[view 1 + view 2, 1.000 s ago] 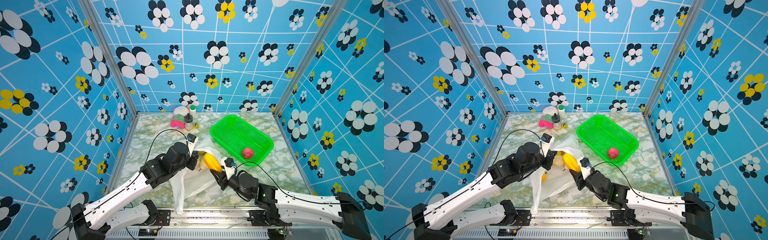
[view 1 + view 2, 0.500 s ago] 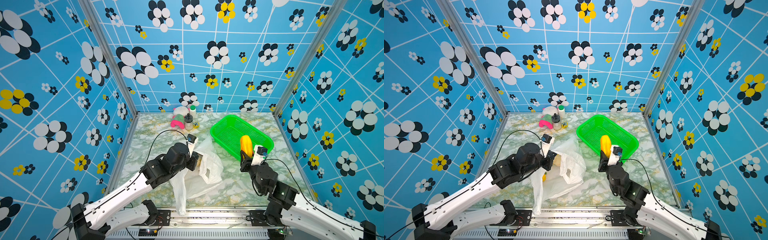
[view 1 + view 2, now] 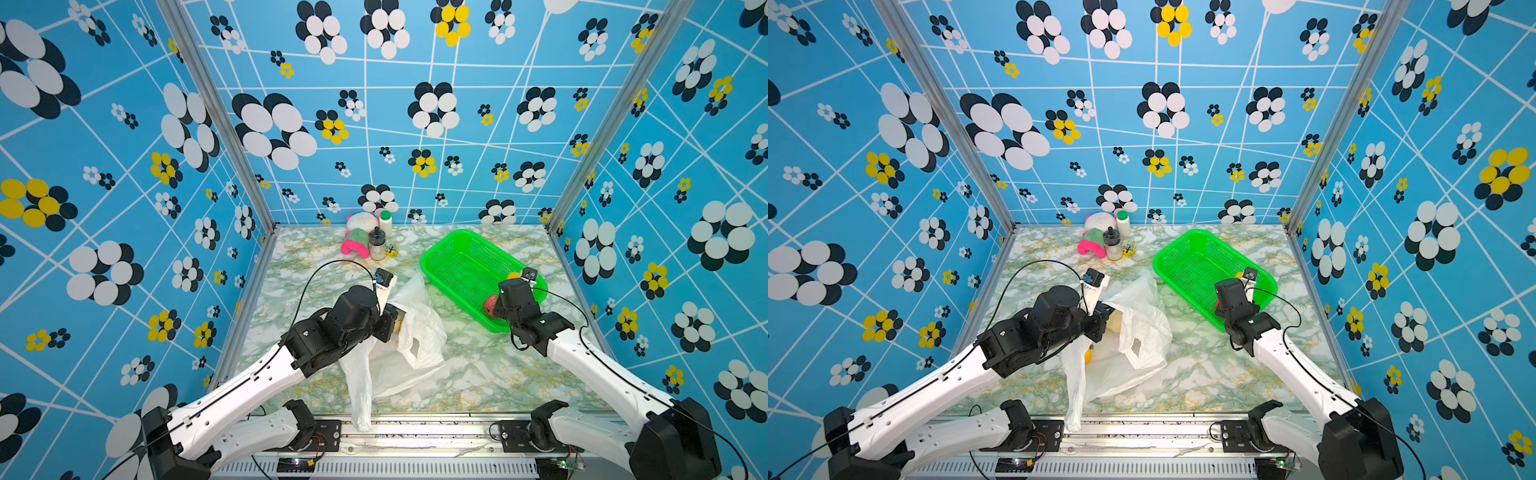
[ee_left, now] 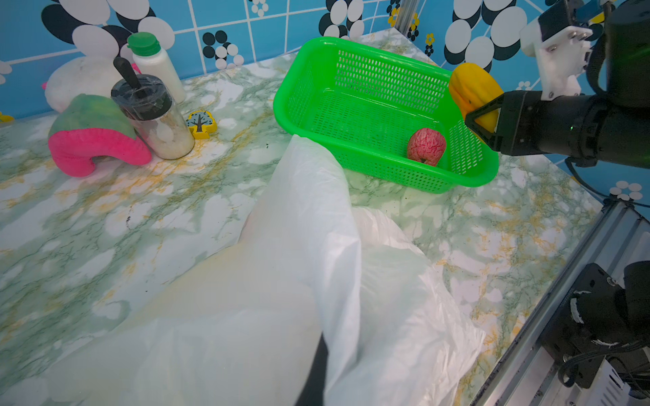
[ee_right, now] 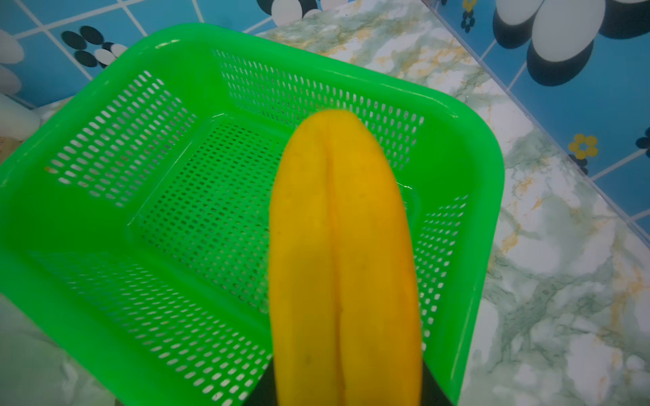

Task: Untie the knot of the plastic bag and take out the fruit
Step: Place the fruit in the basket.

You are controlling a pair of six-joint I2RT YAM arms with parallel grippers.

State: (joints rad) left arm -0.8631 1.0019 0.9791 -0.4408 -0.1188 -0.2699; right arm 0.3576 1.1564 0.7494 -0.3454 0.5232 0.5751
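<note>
Holding bag [image 3: 417,347] mouth open with left gripper [image 3: 392,323], clamped on film, to keep fruit [image 3: 1088,355] inside reachable. Pinching mango [image 5: 344,253] in right gripper [image 4: 483,118] above basket [image 5: 176,38], near red fruit [image 4: 426,146] inside; likely ready to release.

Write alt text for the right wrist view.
A long yellow fruit, gripped at its near end by the right tool, hangs over a green mesh basket and fills the middle of the picture. The basket sits on a green-veined marble table, with a blue flowered wall behind.
</note>
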